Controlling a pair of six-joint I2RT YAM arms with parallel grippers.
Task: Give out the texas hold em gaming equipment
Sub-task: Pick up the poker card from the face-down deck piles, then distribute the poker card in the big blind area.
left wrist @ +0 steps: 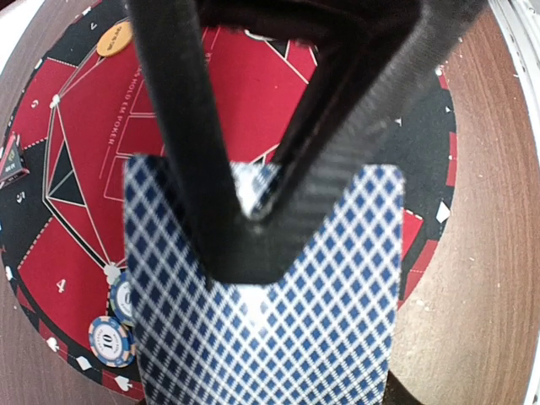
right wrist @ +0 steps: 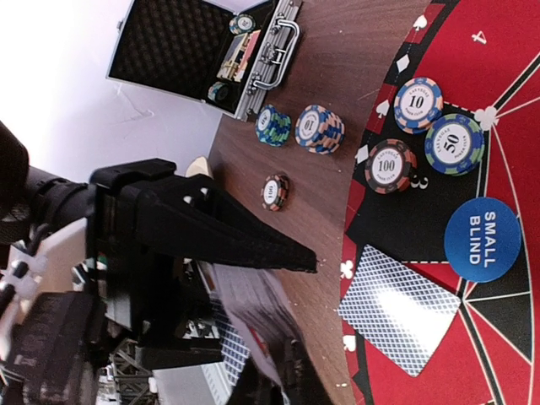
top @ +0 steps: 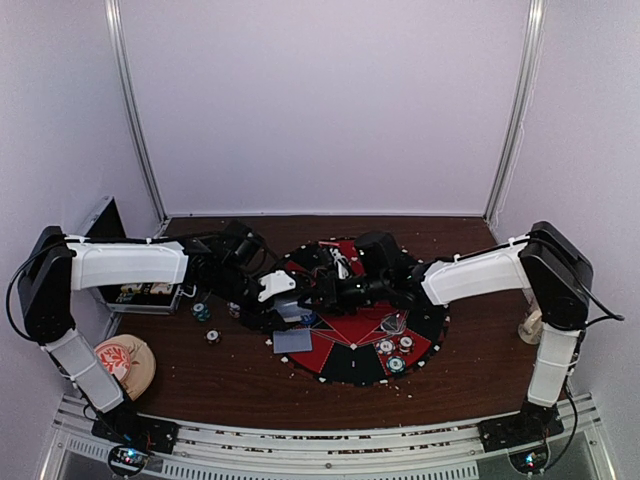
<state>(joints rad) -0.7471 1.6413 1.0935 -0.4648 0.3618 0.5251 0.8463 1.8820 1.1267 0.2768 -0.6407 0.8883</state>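
The left arm [top: 125,265] and right arm [top: 478,275] are clad in white shells between black joints. Black cables [top: 9,296] are looped alongside. The pincer fingers [left wrist: 177,126] are finished in ribbed black.

Black carbon fingers [left wrist: 177,126] cover the middle of a blue-diamond-backed playing card [left wrist: 278,337], itself cut off at the bottom edge and hiding part of a blue-and-white poker chip [left wrist: 118,295]; seen from the right wrist, a stack of cards [right wrist: 253,329] is a blur.

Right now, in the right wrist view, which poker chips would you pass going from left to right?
teal chip stack → blue-and-orange chip stack → 100 chip → 10 chip → 50 chip
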